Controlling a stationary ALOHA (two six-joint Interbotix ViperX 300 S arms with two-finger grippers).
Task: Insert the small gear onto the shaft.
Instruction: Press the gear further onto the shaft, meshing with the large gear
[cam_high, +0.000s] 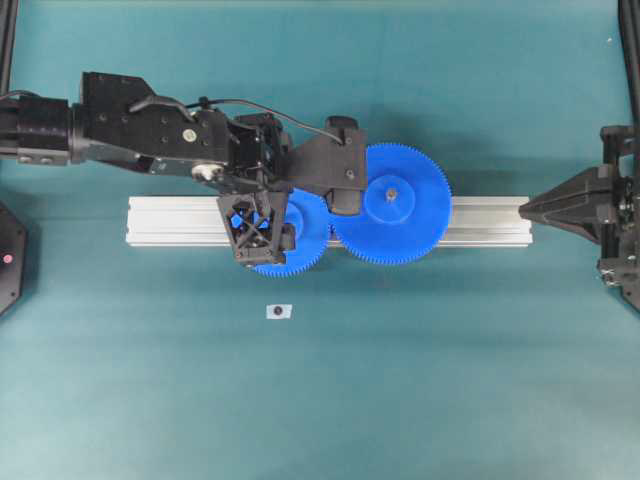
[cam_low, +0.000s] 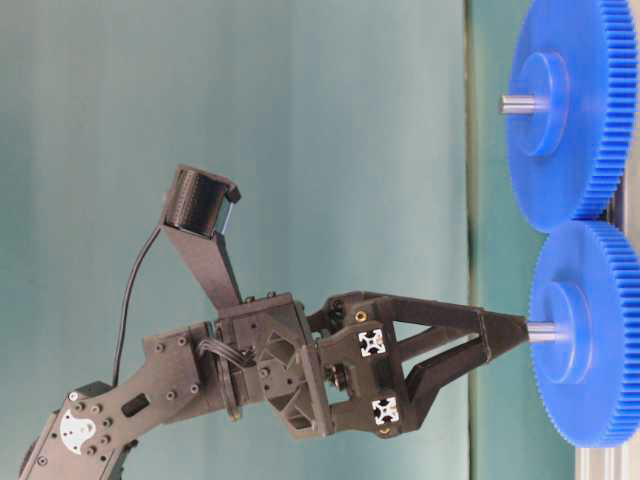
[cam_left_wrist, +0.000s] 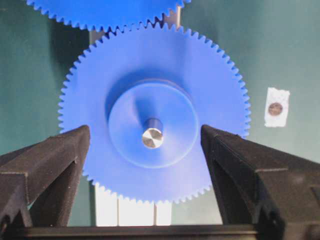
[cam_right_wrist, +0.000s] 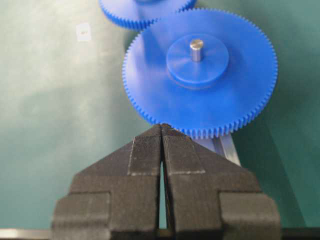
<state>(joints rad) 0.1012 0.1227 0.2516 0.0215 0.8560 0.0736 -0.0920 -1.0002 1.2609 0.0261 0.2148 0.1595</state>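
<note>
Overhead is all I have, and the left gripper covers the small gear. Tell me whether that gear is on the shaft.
Observer: Yes. In the left wrist view the small gear is seated, with the shaft tip poking out of its hub.
Operator: Report the left jaws.
Observer: The left gripper is open. Its fingers stand one on each side of the hub and grip nothing.

Left claw (cam_left_wrist: 145, 150) straddles the small gear (cam_left_wrist: 155, 112) with gaps both sides; larger gear (cam_high: 392, 204) meshes alongside, blocking that flank.
</note>
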